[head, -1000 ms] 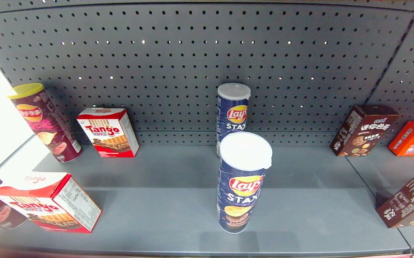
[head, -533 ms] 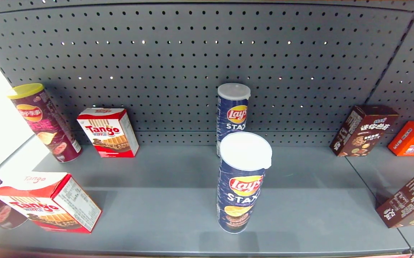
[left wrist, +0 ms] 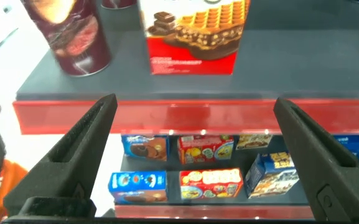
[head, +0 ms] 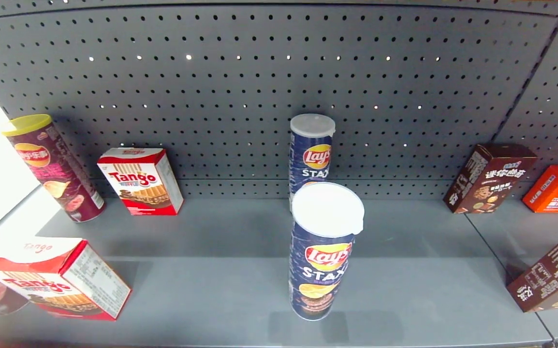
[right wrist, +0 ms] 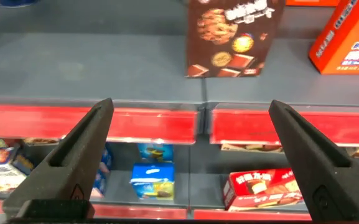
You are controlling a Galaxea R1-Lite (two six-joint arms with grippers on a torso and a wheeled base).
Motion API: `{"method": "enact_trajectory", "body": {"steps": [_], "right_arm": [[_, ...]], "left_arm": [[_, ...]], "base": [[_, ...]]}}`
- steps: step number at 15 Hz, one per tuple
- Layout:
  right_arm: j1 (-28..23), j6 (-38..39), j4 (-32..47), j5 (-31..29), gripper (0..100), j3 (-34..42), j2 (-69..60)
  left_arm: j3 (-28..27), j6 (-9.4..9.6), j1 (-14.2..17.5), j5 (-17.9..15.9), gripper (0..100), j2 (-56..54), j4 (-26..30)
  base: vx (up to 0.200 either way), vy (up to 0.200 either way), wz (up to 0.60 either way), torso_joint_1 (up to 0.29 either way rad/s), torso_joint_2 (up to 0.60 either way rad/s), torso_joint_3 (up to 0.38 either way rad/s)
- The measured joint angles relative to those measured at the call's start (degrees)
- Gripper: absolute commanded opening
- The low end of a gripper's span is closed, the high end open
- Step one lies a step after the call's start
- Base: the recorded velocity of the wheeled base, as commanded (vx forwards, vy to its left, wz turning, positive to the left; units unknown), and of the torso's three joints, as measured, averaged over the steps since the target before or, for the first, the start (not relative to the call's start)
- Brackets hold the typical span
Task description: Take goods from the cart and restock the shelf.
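Left gripper [left wrist: 195,102], left wrist view: I read its fingers as spread wide, holding nothing. It faces the red shelf edge [left wrist: 191,115]; a wafer box [left wrist: 195,37] and a maroon can [left wrist: 73,37] stand on the shelf beyond.

Right gripper [right wrist: 191,104], right wrist view: likewise spread and empty, facing a brown cookie box [right wrist: 235,37] and an orange box [right wrist: 350,37].

Head view: the front blue can [head: 320,270] stands upright mid-shelf, directly ahead of the rear blue can [head: 310,154]; both carry a red-and-yellow logo above white lettering.
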Motion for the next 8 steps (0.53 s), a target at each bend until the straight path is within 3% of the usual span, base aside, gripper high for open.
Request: {"method": "enact_trajectory", "body": {"steps": [4,6,8], "right_arm": [[0.05,-0.02,0.06,-0.02,100,0.05,0.00],[0.05,-0.02,0.05,-0.02,100,0.05,0.00],[0.05,-0.02,0.05,-0.05,100,0.05,0.00]], "left_arm": [[0.00,0.00,0.05,0.00,100,0.01,-0.06],[0.01,-0.05,0.02,0.00,100,0.01,-0.17],[0.11,-0.02,0.02,-0.04,100,0.01,-0.29]], "base": [[0.000,0.000,0.00,0.000,0.00,0.000],[-0.200,0.000,0.00,0.002,0.00,0.002],[0.000,0.000,0.00,0.000,0.00,0.000]]}}
